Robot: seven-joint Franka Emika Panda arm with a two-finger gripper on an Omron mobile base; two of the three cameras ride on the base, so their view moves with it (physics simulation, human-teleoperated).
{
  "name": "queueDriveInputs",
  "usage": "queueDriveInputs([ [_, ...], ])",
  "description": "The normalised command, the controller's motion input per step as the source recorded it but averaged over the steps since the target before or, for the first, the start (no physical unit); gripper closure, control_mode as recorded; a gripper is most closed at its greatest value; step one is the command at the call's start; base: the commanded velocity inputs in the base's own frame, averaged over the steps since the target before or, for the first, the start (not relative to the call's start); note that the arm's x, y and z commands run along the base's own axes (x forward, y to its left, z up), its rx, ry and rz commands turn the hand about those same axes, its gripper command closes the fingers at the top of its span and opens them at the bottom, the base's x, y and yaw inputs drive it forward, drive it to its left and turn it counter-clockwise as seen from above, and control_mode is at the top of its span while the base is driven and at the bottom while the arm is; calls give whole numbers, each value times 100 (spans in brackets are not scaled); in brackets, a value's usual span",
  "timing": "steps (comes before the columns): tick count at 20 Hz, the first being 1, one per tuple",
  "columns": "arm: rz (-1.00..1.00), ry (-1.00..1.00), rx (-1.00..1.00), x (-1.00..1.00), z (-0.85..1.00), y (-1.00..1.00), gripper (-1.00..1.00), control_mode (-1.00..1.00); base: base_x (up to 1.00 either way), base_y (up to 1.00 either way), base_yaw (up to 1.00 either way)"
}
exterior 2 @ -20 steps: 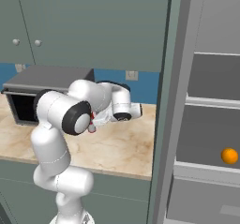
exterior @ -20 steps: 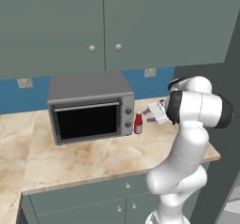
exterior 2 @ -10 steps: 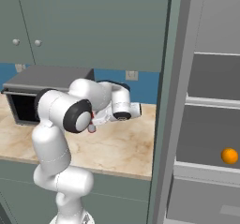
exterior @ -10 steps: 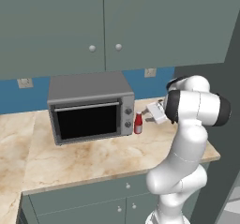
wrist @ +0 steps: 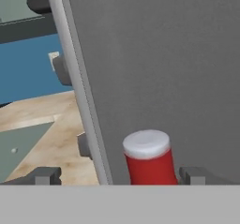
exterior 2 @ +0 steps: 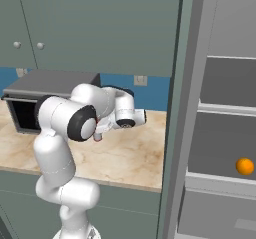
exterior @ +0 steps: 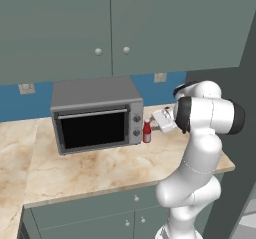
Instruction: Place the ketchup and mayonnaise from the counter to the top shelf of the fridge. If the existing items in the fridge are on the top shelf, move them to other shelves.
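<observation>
Left base view: gripper [exterior: 154,124] sits level with the ketchup [exterior: 147,132] on the counter [exterior: 100,165], jaws spread wide and holding nothing; against the picture a second back the hand has crept slightly closer to the bottle, so the approach looks nearly finished and a close should come next. Microwave [exterior: 96,114] stands just beyond the bottle from the jaws, its side wall touching or nearly so; that leaves little room for the far finger. Right base view: arm folded over the worktop, red of the bottle barely peeking under the wrist; fridge [exterior 2: 220,133] well off to the jaws' rear side, orange fruit [exterior 2: 245,166] on a lower shelf, top shelf [exterior 2: 227,108] bare where visible, so no clearing looks needed there. Hand view: white cap and red body of the ketchup stand between the two finger tips [wrist: 44,175], nearer the one at the grey microwave wall. Mayonnaise not spotted.
</observation>
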Motion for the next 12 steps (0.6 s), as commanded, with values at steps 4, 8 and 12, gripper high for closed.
queueDriveInputs([
  [4, 0, 0, 0, 2, 0, 11, -100, -100, 0, 0, 0],
  [8, 0, 0, 0, 11, 0, 7, -100, -100, 0, 0, 0],
  [12, 0, 0, 0, 39, 0, 0, -100, -100, 0, 0, 0],
])
